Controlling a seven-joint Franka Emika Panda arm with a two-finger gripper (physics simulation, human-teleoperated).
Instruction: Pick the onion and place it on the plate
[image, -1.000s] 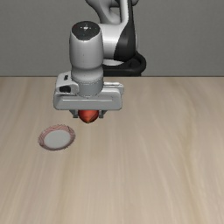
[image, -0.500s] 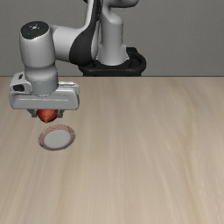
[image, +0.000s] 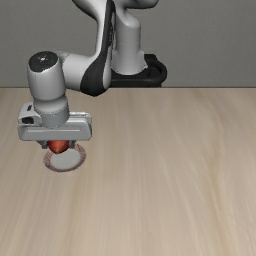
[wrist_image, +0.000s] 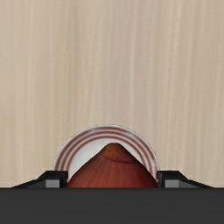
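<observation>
The gripper (wrist_image: 111, 180) is clamped on the red onion (wrist_image: 108, 166), with one finger (wrist_image: 54, 179) on each flank and the jaws spread moderately wide. The onion hangs directly over the striped-rim plate (wrist_image: 107, 133) on the wooden table (wrist_image: 112, 52). Its tapered end points forward and its long axis is roughly horizontal.

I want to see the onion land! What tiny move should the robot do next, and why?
Probably ease straight down a little: the gripper holds the onion right over the plate, whose rim rings the onion in the wrist view.
</observation>
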